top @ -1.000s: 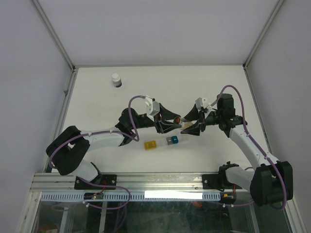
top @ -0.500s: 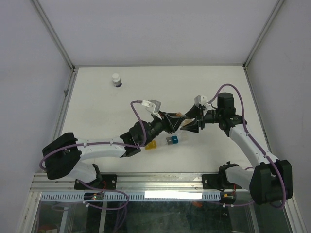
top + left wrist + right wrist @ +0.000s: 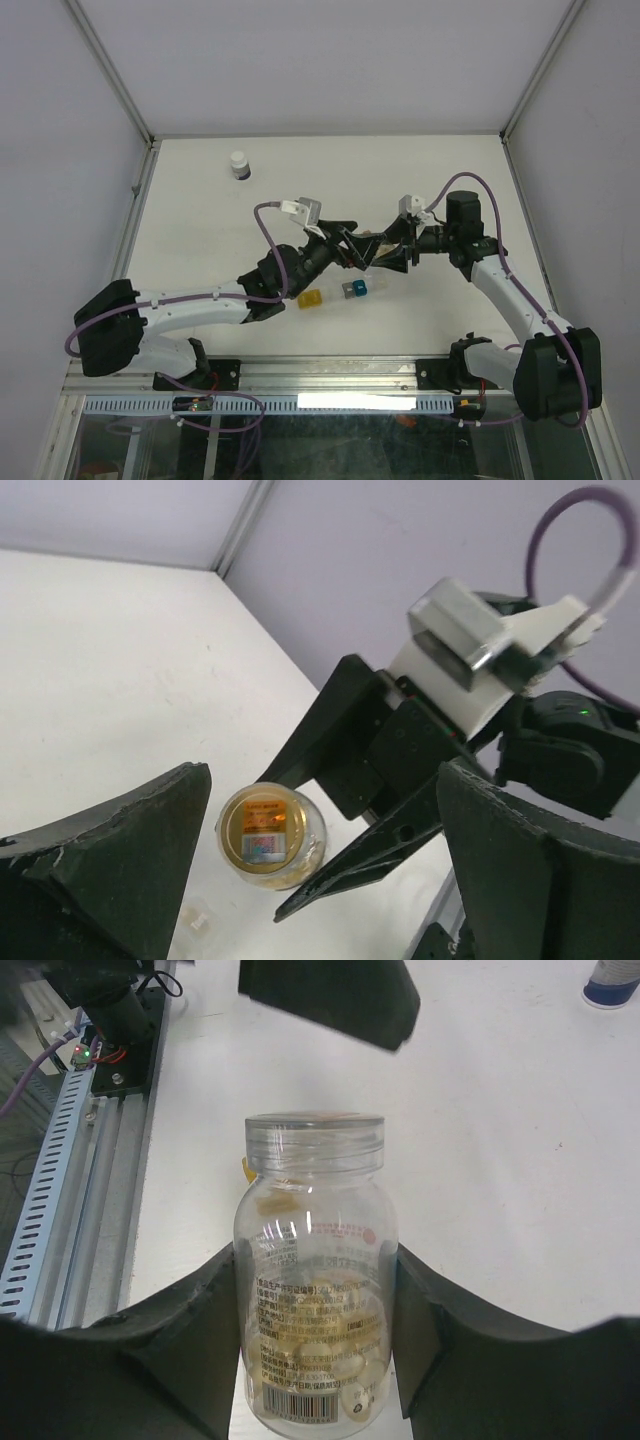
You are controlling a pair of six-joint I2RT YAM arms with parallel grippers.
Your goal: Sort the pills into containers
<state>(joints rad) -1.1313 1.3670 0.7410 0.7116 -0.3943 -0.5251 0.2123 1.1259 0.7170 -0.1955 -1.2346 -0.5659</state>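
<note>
**Student:** What does the right wrist view show?

**Tutor:** A small clear vial (image 3: 312, 1210) pinched by the right jaws, which press on both sides of its body. Its clear cap (image 3: 315, 1135) points away from the wrist. The pills (image 3: 352, 1398) appear as pale tan pellets in the lower part, partly hidden by a printed label (image 3: 305, 1310).

**Student:** And the left jaws?

**Tutor:** They are spread wide. In the left wrist view they stand at opposite sides of the frame and touch nothing. The vial is seen end-on between them, cap end towards the camera, with a gold disc showing at that end. The right jaws grip it from behind.

**Student:** How do the arms sit in the overhead view?

**Tutor:** The left arm (image 3: 200, 303) reaches in from the left and the right arm (image 3: 505, 290) from the right. Their tips meet over the middle of the white desk (image 3: 200, 200), with the vial between them.

**Student:** Where are the containers?

**Tutor:** The containers (image 3: 333, 293) lie on the desk as a short strip, just nearer the arm bases than the vial. There is a yellow cube (image 3: 309, 298) at the left end and a blue cube (image 3: 355, 289) further right, with clear ones alongside. I cannot tell whether their lids are raised.

**Student:** Is there anything else on the desk?

**Tutor:** A white-capped dark bottle (image 3: 239, 164) stands upright near the far left corner, well apart from the rest.
</note>
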